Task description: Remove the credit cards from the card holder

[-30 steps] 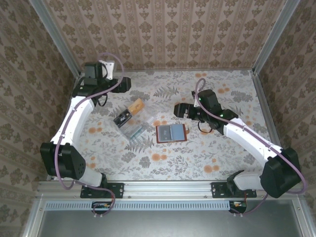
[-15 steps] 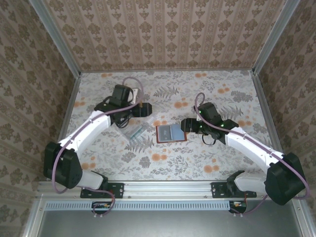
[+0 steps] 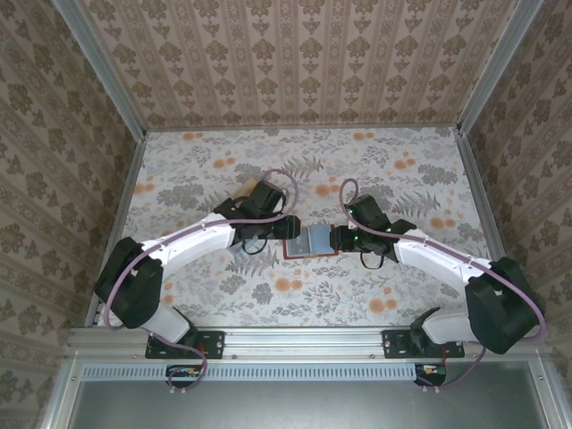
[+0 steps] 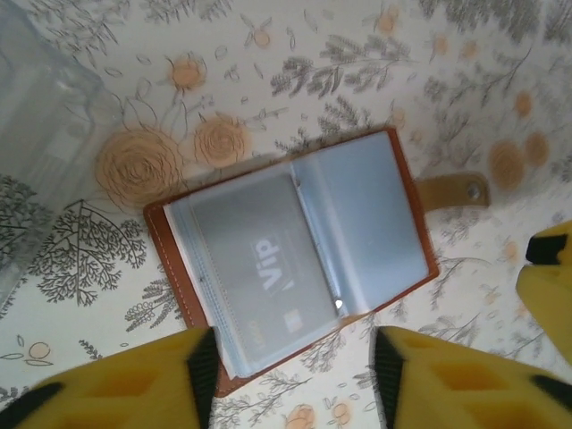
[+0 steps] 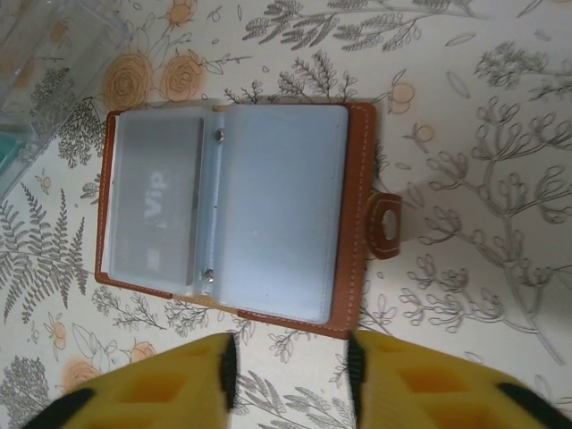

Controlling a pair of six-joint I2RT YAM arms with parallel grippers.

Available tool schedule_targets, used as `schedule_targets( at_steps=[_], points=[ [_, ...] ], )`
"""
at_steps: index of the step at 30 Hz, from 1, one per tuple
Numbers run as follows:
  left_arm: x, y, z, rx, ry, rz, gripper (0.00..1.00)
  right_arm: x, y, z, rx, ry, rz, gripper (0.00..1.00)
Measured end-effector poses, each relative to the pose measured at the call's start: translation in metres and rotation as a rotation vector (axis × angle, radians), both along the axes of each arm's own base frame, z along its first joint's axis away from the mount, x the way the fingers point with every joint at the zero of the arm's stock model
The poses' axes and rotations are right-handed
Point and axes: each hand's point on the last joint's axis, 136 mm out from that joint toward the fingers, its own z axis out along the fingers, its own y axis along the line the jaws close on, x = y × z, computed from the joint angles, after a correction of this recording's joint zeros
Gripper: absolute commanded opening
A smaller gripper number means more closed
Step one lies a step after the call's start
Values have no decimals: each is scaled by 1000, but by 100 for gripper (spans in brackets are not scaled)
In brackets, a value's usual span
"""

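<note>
A floral table (image 3: pixel 384 179) carries everything. The left arm (image 3: pixel 192 241) and right arm (image 3: pixel 429 255) reach in from either side of an open brown holder (image 3: pixel 310 241). The holder lies flat near the table's middle, pockets up, and from above the arms' ends cover its side edges.

A clear tray (image 4: pixel 40 125) sits just beside the holder on the left arm's side and is cut off at the frame edge in both wrist views. In the right wrist view a teal strip (image 5: pixel 12 147) shows inside the tray, too cropped to identify.

The left gripper (image 4: pixel 293 371) is at the holder's tray-side end, jaws partly apart. The holder's edge is seen between its yellow fingers (image 4: pixel 134 384), which clamp nothing. The right gripper (image 5: pixel 290 366) is at the holder's other end, jaws narrower and empty.

One card (image 5: pixel 154 206) marked "Vip" sits in the pocket nearer the tray, its colour greyed by cloudy plastic. What the other pocket holds cannot be made out. A snap strap (image 5: pixel 386 223) sticks out of the holder's far-from-tray side.
</note>
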Motion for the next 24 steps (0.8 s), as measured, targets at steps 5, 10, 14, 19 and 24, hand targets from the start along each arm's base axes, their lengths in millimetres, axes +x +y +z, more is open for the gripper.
schedule_targets(
  at_steps=[5, 10, 14, 19, 24],
  points=[
    [-3, -3, -21, 24, 47, 16, 19, 2, 25, -9, 6, 21, 55, 24],
    [-3, -2, -40, 57, 78, 23, 15, 10, 44, -20, 27, 55, 68, 21],
    [-5, 1, -51, 78, 98, 24, 15, 17, 50, -28, 21, 79, 64, 12],
    [-5, 1, -60, 86, 111, 25, 18, 23, 42, -35, -36, 83, 34, 9],
    [-5, 0, -68, 76, 133, 30, 23, 23, 32, -41, -90, 86, 7, 9]
  ],
)
